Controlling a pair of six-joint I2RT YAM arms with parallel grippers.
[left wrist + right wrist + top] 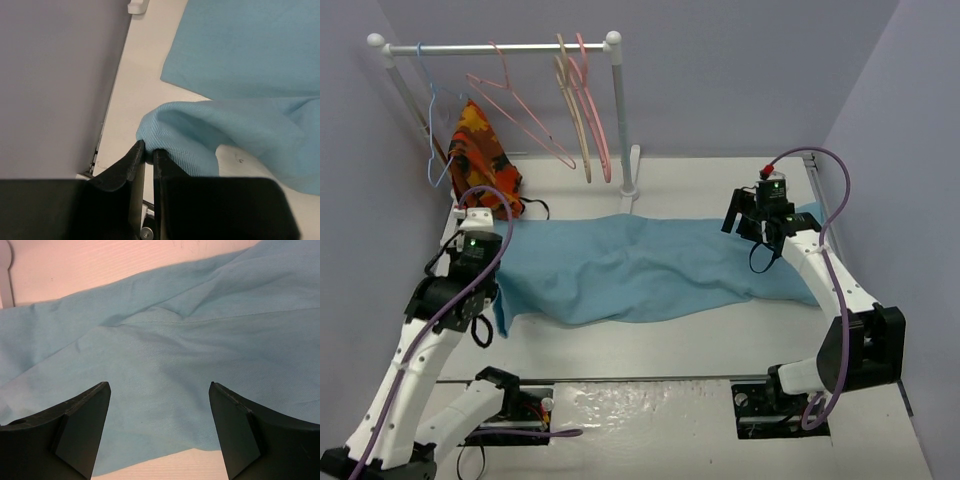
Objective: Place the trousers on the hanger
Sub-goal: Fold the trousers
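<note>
L pincer (149, 149) pinches soft wrinkled teal trousers (640, 265); R pincer (159, 386) spread above.

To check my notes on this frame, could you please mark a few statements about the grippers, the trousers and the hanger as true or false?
1. The left gripper is shut on a fold of the trousers. True.
2. The right gripper is clamped on the trousers. False: it is open, with the fabric below it.
3. The salmon-pink wire hanger hangs on the rail. True.
4. The trousers are draped over the hanger. False: they lie spread across the table.
</note>
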